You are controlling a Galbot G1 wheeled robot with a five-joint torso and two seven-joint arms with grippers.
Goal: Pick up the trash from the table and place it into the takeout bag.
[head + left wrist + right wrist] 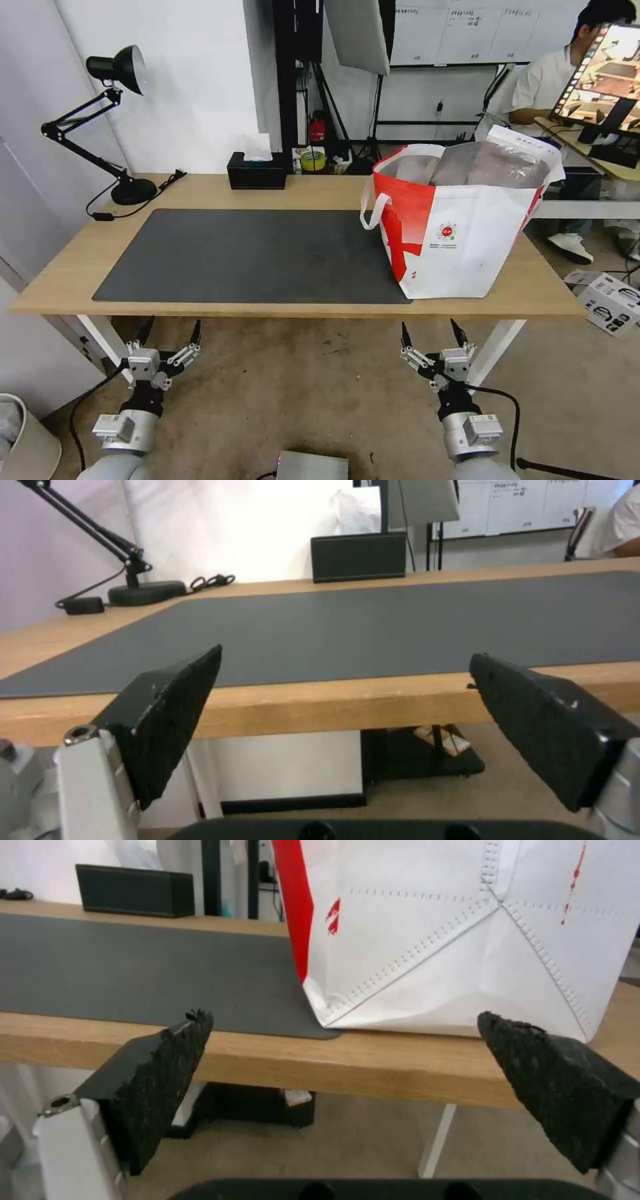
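While both arms sit parked below the near edge of the table point(300, 193), nothing much is going on. Going left to right: the left gripper point(170, 331) hangs at about 7 o'clock in the head view with its fingers spread wide and empty. Up at 11 o'clock there's a black desk lamp point(117, 70), and a black tissue box point(257, 172) at roughly 12 against the back edge. The dark grey mat point(253, 257) covers the middle of the table and looks bare. The takeout bag point(460, 220) stands upright around 3 o'clock, its corner on the mat's right end, mouth open. The right gripper point(430, 333) is at 5 o'clock, also spread open, holding nothing.

Progress-wise, I'd say it's basically finished, since I can't spot any trash on the table. Whether it's all in the bag is hard to confirm: only silver lining shows from above, and the contents are hidden.
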